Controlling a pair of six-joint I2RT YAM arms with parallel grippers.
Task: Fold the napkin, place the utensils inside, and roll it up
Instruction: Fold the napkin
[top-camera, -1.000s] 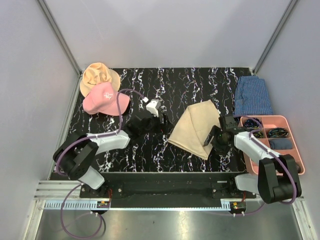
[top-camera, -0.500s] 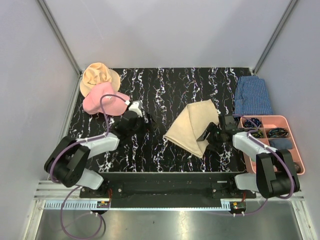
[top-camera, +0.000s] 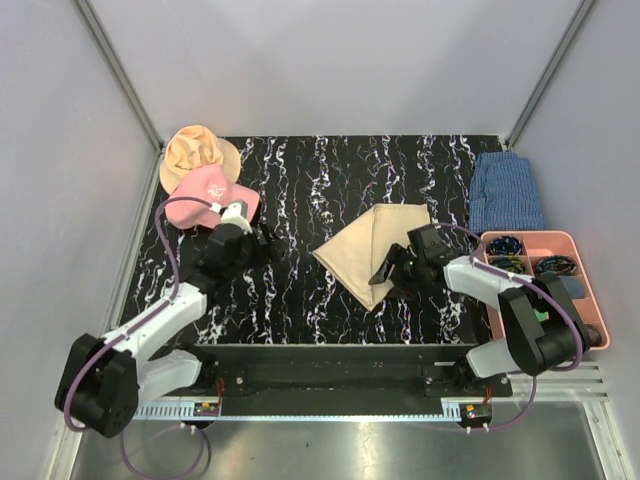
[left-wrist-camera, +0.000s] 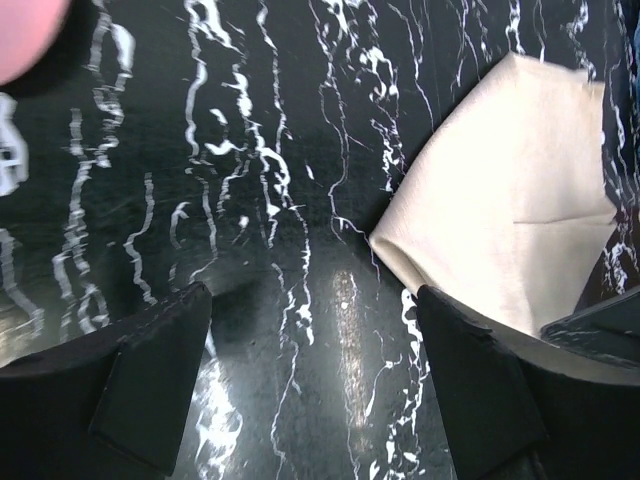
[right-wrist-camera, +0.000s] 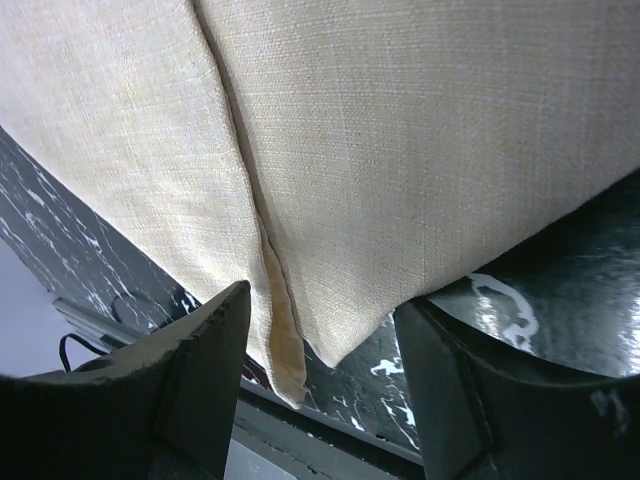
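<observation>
The beige napkin lies folded into a rough triangle on the black marble table, right of centre. My right gripper is open at the napkin's near right edge. In the right wrist view the napkin fills the top, and its folded corner hangs between the spread fingers of the right gripper. My left gripper is open and empty, raised over bare table left of the napkin. The left wrist view shows this gripper and the napkin at upper right. The utensils are not in view.
A pink cap and a tan floppy hat lie at the back left, close to my left gripper. A blue checked cloth lies at the back right. A pink tray of small items stands at the right edge.
The napkin has slid left with my right gripper following at its near right edge. My left arm has drawn back to the left, toward the pink cap.
</observation>
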